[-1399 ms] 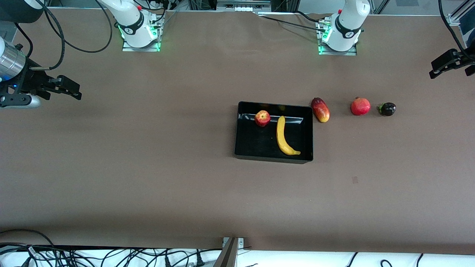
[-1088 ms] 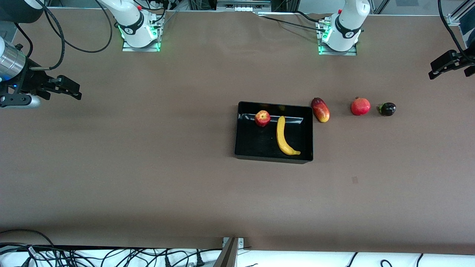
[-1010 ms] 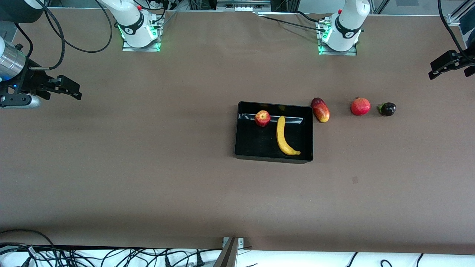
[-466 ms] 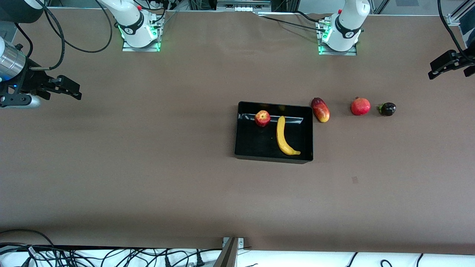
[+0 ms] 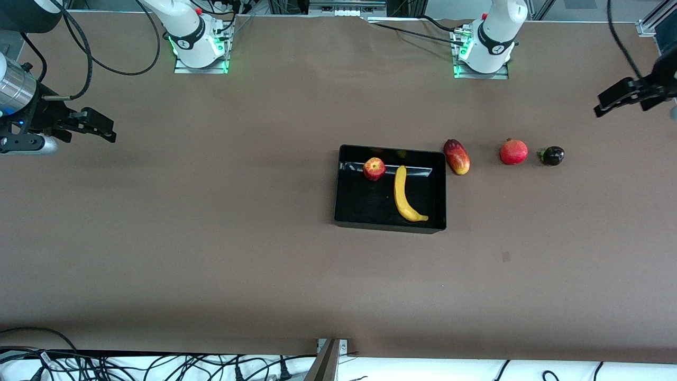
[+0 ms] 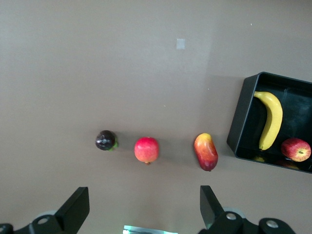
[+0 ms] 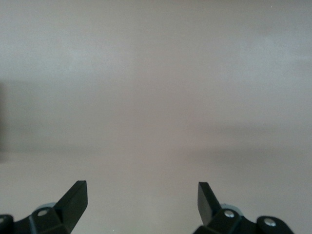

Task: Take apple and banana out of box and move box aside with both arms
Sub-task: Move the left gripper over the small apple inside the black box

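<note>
The black tray (image 5: 390,189) sits mid-tabletop (image 5: 211,238), holding the apple (image 5: 374,169) against the wall farthest from the front camera and, beside it, the banana (image 5: 405,194). Just beside the tray toward the left arm's end lie a mango (image 5: 457,156), a pomegranate (image 5: 513,152) and a dark purple fruit (image 5: 551,155). The left gripper (image 5: 616,98) hangs over the tabletop at that end, well apart from the tray, jaws spread wide and empty. The right gripper (image 5: 98,126) hangs over bare tabletop at the right arm's end, jaws likewise wide and empty.
</note>
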`<state>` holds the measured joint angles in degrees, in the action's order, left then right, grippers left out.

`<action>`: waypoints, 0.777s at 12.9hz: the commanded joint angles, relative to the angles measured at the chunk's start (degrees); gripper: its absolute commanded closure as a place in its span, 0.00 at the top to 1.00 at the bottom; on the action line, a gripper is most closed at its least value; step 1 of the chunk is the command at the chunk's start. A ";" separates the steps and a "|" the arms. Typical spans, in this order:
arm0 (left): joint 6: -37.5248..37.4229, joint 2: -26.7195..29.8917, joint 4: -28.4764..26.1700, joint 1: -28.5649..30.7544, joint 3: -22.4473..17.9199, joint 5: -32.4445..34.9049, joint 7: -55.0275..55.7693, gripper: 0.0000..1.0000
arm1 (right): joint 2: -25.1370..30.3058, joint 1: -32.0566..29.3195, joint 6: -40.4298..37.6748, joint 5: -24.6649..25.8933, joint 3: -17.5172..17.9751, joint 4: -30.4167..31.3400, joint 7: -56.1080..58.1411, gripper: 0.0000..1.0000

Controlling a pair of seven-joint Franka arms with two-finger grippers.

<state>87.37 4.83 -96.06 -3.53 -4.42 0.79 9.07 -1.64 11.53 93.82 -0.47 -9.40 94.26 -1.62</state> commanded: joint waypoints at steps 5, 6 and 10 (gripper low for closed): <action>13.25 -7.19 -6.69 -4.63 9.52 0.00 32.45 1.00 | -0.39 -0.72 -0.21 0.73 0.70 -1.01 -0.31 1.00; 14.31 -9.29 -6.69 -5.69 10.48 0.00 36.67 1.00 | -0.39 -0.72 -0.21 0.73 0.70 -1.01 -0.31 1.00; 20.19 -20.19 -5.90 -11.39 12.60 0.97 49.09 1.00 | -0.39 -0.72 -0.21 0.73 0.70 -1.01 -0.31 1.00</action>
<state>105.50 -10.55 -103.44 -12.07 8.33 0.83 53.36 -1.69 11.48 93.83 -0.47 -9.39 94.23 -1.62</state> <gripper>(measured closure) 0.000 0.000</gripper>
